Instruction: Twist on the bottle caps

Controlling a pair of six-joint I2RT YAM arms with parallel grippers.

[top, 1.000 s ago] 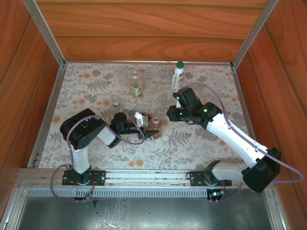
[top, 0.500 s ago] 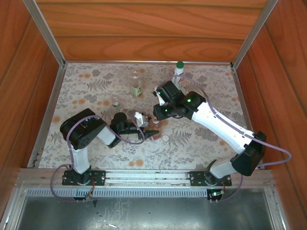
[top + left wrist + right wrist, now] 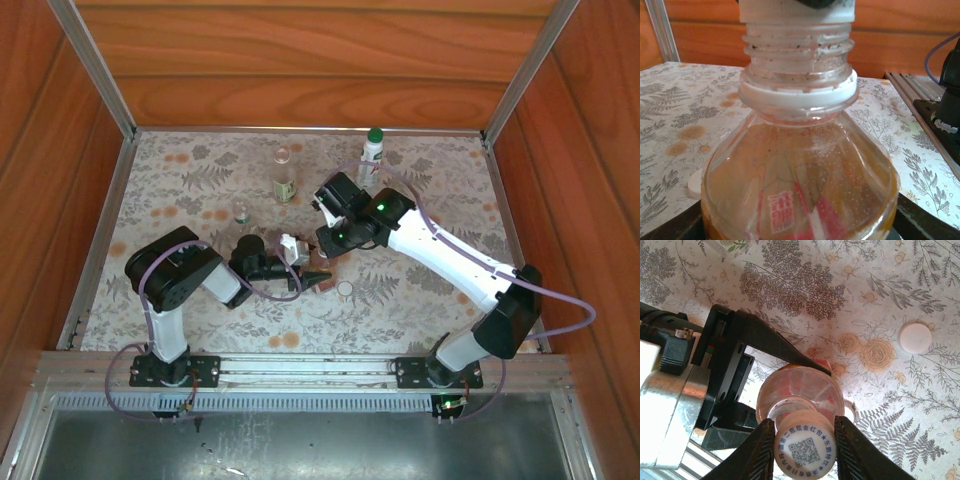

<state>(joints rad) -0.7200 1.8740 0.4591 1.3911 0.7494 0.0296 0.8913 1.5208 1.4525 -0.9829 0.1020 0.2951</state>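
Observation:
My left gripper (image 3: 312, 272) is shut on the amber bottle with a red label (image 3: 800, 170), which stands upright on the table; its dark fingers (image 3: 785, 347) clasp the bottle's body (image 3: 795, 387). My right gripper (image 3: 804, 440) is shut on a white bottle cap (image 3: 804, 450) printed with a QR code. The cap (image 3: 797, 10) sits at the top of the bottle's neck, with the threads bare below it. In the top view the right gripper (image 3: 326, 245) hangs right over the bottle (image 3: 322, 262).
A loose white cap (image 3: 345, 288) lies on the floral cloth just right of the bottle, also in the wrist views (image 3: 915, 337) (image 3: 694, 182). Farther back stand a white bottle with a green cap (image 3: 372, 155), a clear bottle with a green label (image 3: 285, 182) and a tiny clear bottle (image 3: 241, 212).
My right arm has swung left from beside the green-capped bottle to above the amber bottle, carrying the white cap. The left arm and bottle have stayed put.

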